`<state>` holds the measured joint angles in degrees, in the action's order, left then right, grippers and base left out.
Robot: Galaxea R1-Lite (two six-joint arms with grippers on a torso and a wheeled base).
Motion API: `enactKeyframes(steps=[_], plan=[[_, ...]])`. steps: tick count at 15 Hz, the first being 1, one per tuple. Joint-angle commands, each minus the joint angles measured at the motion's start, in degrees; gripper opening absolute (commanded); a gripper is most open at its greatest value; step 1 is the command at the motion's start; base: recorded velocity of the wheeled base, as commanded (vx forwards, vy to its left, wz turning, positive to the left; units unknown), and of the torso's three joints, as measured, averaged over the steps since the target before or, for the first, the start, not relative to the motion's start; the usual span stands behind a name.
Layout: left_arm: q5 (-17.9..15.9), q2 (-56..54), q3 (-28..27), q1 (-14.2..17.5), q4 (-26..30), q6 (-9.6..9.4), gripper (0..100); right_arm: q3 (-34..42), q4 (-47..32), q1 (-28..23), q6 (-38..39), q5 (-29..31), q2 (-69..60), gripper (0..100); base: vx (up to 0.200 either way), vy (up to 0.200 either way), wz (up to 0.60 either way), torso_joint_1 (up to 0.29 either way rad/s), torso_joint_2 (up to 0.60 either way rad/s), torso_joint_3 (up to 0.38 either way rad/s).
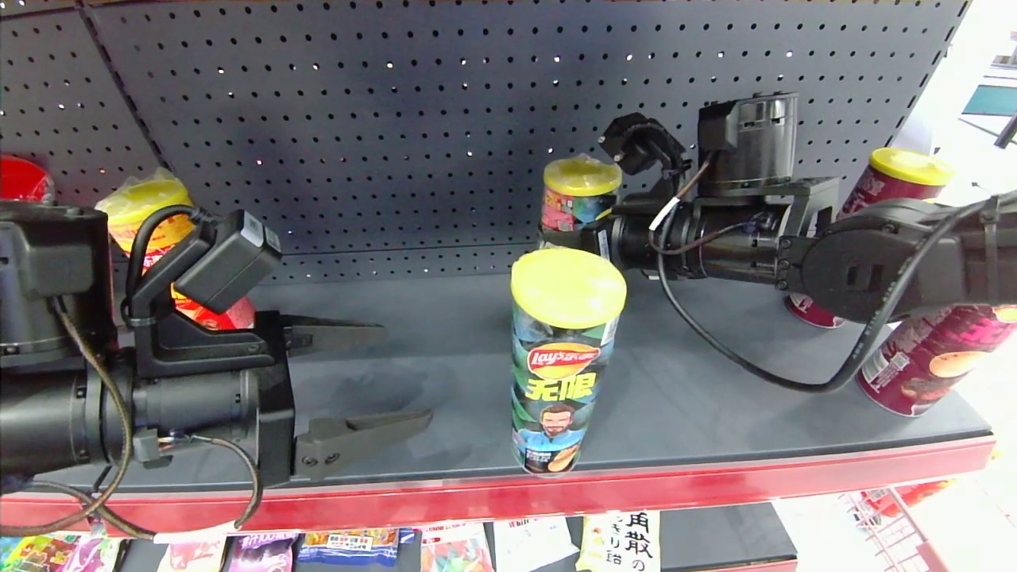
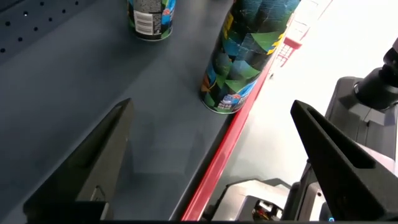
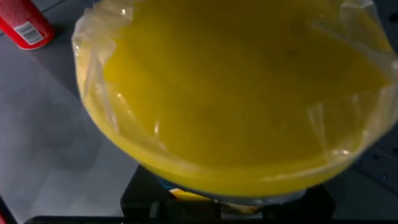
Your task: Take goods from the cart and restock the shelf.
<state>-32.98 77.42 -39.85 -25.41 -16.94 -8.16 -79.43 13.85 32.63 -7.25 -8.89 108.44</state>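
Left end effector (image 1: 405,369) hangs open at nine o'clock; right end effector (image 1: 572,237) grips rear can (image 1: 580,191) at twelve. Placement seems underway; next, release onto shelf (image 1: 715,381).

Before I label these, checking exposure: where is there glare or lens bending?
Head view: glare right of the shelf, red edge bowed. Left wrist view: washed-out white past the front can. Right wrist view: glints on the wrapped yellow lid.

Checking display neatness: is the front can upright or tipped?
Upright: the front can stands on its base near the shelf edge, lid up.
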Motion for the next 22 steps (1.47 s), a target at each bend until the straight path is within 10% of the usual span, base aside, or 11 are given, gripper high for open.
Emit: enactKeyframes(steps=[1, 11, 12, 22], plan=[[0.02, 0.01, 0.12, 0.0, -0.02, -0.02, 100, 0.33, 0.04, 0.15, 0.13, 0.01, 0.29, 0, 0.0, 0.0, 0.0, 0.0, 0.0, 0.0], [0.02, 0.01, 0.3, 0.0, 0.07, -0.02, 100, 0.68, -0.05, 1.82, 0.31, 0.01, -0.33, 0, 0.0, 0.0, 0.0, 0.0, 0.0, 0.0], [-0.07, 0.1, 0.21, 0.0, 0.07, -0.02, 100, 0.86, -0.05, 1.82, 0.31, 0.01, -0.24, 100, 0.0, 0.0, 0.0, 0.0, 0.0, 0.0], [2.21, 0.54, 1.09, -0.08, 0.25, -0.28, 100, 12.02, -0.49, -0.11, 1.98, 5.2, -11.58, 100, 0.0, 0.0, 0.0, 0.0, 0.0, 0.0]])
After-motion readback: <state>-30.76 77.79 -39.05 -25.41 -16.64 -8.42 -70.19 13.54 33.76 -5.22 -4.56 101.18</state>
